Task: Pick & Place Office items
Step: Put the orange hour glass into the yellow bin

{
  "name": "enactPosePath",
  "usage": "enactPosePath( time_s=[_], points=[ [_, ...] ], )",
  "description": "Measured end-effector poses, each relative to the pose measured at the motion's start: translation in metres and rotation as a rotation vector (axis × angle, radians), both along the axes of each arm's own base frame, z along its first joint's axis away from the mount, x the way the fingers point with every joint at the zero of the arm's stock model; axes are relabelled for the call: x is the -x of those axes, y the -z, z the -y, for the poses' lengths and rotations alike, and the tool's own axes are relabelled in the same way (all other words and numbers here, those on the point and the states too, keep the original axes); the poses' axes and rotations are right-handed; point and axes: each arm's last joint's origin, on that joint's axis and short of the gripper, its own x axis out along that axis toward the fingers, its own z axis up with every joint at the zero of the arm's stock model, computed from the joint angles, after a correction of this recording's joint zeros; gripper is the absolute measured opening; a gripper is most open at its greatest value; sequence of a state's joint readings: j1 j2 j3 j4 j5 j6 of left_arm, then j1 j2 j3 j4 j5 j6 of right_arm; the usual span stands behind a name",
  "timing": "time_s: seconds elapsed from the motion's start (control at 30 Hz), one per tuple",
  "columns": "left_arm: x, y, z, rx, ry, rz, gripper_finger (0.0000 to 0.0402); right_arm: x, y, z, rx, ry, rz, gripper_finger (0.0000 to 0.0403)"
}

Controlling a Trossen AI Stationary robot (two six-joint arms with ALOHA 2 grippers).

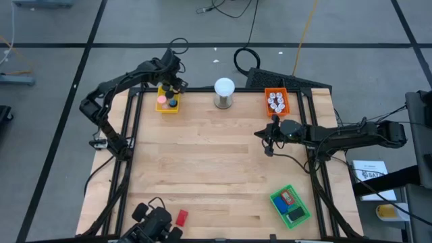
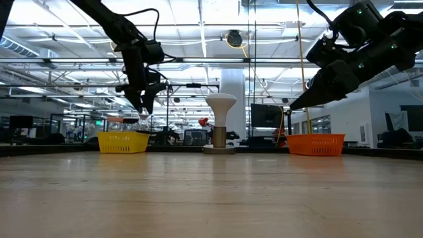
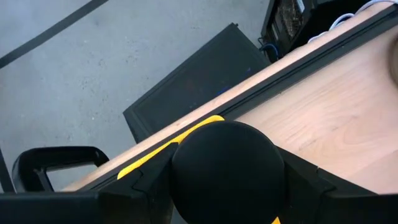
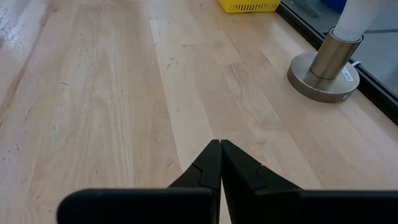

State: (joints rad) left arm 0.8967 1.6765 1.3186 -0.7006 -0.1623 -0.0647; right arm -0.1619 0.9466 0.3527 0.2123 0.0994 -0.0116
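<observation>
Left gripper [image 1: 173, 86] hangs over the yellow tray [image 1: 168, 101] at the counter's [image 1: 216, 169] far left, clamped on a black round piece [image 3: 227, 168] that fills the gap between its fingers. In the yellow tray: a pink piece [image 1: 162, 99] and a dark piece with blue on it [image 1: 173, 103], side by side.

Right gripper [image 1: 268, 143] is fully closed, holding nothing, above bare wood right of centre, just near of the orange tray [image 1: 276, 101]. Orange tray at far right holds a cluster of whitish bits [image 1: 275, 100].

White ball on a metal base [image 1: 224, 92] stands at the far edge between the yellow and orange trays.

Green tray [image 1: 291, 206] at near right has a red flat block [image 1: 289, 198] and a blue block [image 1: 295, 214] inside. Another red block [image 1: 181, 217] lies loose on the counter at the near edge, left of centre, beside a dark mount.
</observation>
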Motion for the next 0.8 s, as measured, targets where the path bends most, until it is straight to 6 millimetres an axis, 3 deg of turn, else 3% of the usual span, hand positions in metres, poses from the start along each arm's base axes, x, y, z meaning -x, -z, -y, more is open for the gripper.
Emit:
enactPosePath(
  time_s=[0.63, 0.8],
  points=[
    [0.001, 0.003, 0.0, 0.001, -0.005, -0.04, 0.0209, 0.0, 0.0, 0.0, 0.0, 0.0, 0.0, 0.0],
    [-0.002, 0.012, -0.004, 0.02, -0.012, -0.043, 0.0209, 0.0, 0.0, 0.0, 0.0, 0.0, 0.0, 0.0]
  ],
)
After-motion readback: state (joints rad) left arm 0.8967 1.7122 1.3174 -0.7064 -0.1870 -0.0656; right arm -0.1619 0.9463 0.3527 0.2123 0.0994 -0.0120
